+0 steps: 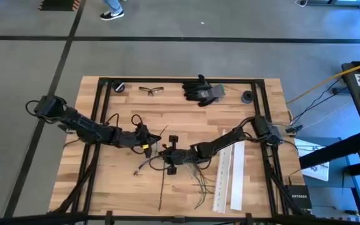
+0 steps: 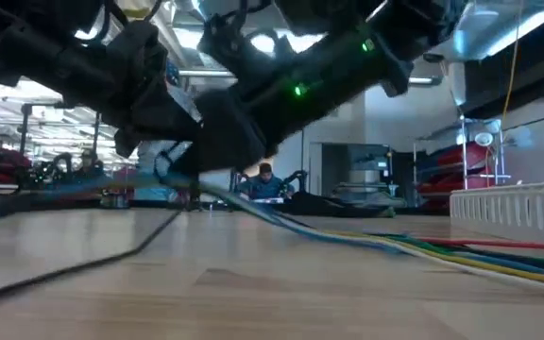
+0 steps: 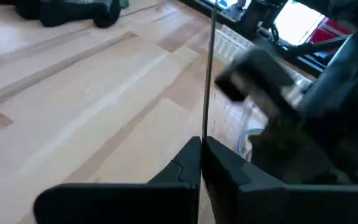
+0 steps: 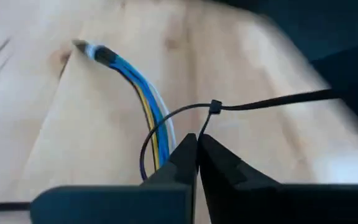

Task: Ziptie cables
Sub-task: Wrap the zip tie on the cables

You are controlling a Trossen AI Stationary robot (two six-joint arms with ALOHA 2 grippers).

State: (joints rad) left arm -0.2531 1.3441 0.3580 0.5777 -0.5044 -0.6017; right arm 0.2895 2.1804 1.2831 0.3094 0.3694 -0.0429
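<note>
The two grippers meet near the middle of the worktop (image 1: 105, 103), a bit toward its front edge. The cables (image 4: 146, 102) lie there in a bunch, with their loose ends fanning out toward the front edge. A thin black zip tie (image 4: 213, 107) makes a wide loop around them. The right gripper (image 4: 197, 146) has its fingers pressed tight together on the tie just below its little lock. The left gripper (image 3: 201, 152) is pinched closed on a thin dark strand that looks like the tie's long tail (image 3: 209, 68). The loop looks loose, so the job now seems to be pulling it snug. It would go best if the right gripper stays very still while the left one pulls the tail straight and slowly. A jerky pull could make the tail slip out. Two white strips (image 1: 228, 178) lie nearer the right front corner, well out of the way.
</note>
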